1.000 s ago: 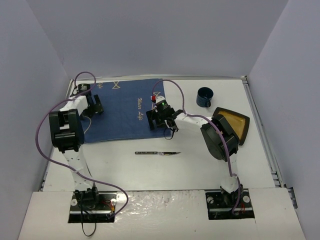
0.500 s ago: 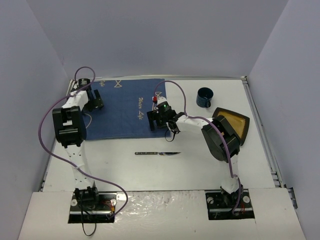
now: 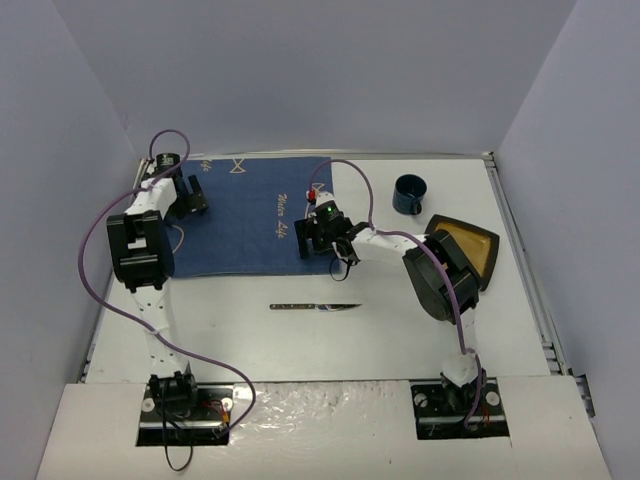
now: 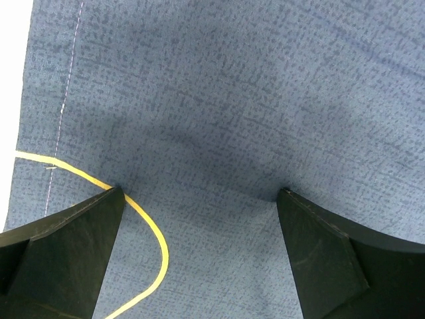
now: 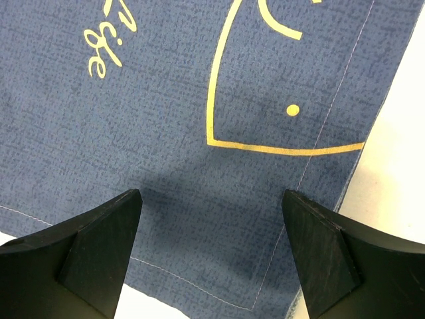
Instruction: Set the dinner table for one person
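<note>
White dinner table (image 3: 400, 330) lies bare around the knife (image 3: 315, 306). Left gripper (image 3: 190, 195) and right gripper (image 3: 318, 238), both with jaws spread, sit over the blue cloth's (image 3: 245, 215) left edge and near right corner.

The blue cloth (image 4: 232, 100) is a coarse, matt weave with a stitched hem. The white worktop (image 3: 400, 330) looks smooth. The knife's blade is bright metal. The fingers (image 5: 93, 252) of the right hand (image 5: 211, 194) are matt black plastic.
</note>
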You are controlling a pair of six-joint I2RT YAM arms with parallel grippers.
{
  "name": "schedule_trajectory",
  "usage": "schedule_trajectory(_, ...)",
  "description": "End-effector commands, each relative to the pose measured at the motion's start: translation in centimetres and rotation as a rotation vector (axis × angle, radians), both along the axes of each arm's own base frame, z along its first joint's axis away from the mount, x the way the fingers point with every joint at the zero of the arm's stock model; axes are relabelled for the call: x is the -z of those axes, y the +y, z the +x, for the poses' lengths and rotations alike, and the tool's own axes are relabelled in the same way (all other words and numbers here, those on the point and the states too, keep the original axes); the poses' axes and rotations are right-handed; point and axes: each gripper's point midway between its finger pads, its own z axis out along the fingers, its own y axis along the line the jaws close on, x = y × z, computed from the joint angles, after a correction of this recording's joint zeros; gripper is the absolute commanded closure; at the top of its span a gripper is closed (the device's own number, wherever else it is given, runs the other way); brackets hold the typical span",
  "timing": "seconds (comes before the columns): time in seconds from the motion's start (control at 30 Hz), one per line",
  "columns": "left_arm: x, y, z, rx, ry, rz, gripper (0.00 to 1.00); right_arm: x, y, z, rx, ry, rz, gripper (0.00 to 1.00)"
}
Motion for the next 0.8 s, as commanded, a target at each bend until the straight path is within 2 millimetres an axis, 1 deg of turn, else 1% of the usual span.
schedule_trajectory(0.0,0.5,1.7,-1.4,-0.034,0.034,0.008,0.03,1.0,0.0,-0.5,0.005,0.06,-0.01,0.17)
schedule_trajectory(0.1,0.1,1.9,-1.2,-0.037,0.021,0.001,0.03,0.2,0.2,-0.1,0.004,0.039,-0.007,0.17)
schedule_trajectory(0.13,-0.4,1.9,-1.1,-0.037,0.008,-0.003,0.03,-0.5,0.2,0.0,0.003,0.027,-0.002,0.17)
schedule_trajectory(0.23,-2.7,1.7,-0.6,-0.033,-0.048,-0.009,0.03,-3.5,0.2,0.7,0.0,-0.026,0.012,0.17)
schedule_trajectory(0.27,-4.4,1.7,-0.3,-0.029,-0.084,-0.005,0.03,-5.4,0.2,1.0,0.006,-0.058,0.027,0.17)
schedule_trajectory(0.33,-7.0,1.7,0.2,-0.018,-0.138,0.005,0.03,-8.6,-0.1,1.6,0.016,-0.114,0.058,0.16)
schedule_trajectory(0.37,-8.7,1.7,0.2,-0.014,-0.171,0.012,0.03,-10.9,-0.2,1.7,0.022,-0.15,0.085,0.16)
schedule_trajectory(0.47,-14.0,1.7,0.6,-0.002,-0.275,0.032,0.03,-16.2,-1.6,1.8,0.056,-0.226,0.158,0.15)
schedule_trajectory(0.5,-15.3,1.5,0.5,0.002,-0.301,0.03,0.03,-17.2,-2.3,1.8,0.076,-0.24,0.172,0.15)
schedule_trajectory(0.57,-18.7,0.4,0.2,0.031,-0.374,0.009,0.03,-19.4,-4.8,1.7,0.143,-0.278,0.195,0.14)
schedule_trajectory(0.63,-22.4,-0.9,-0.8,0.055,-0.446,-0.004,0.03,-20.5,-7.7,0.8,0.217,-0.288,0.231,0.13)
schedule_trajectory(0.67,-23.5,-1.7,-1.2,0.074,-0.468,-0.015,0.03,-20.7,-9.8,0.9,0.263,-0.291,0.239,0.12)
schedule_trajectory(0.73,-25.8,-3.8,-2.8,0.116,-0.509,-0.023,0.03,-21.7,-13.0,0.3,0.336,-0.31,0.268,0.09)
schedule_trajectory(0.77,-26.5,-4.8,-3.4,0.14,-0.522,-0.024,0.03,-20.7,-15.3,0.0,0.387,-0.292,0.269,0.08)
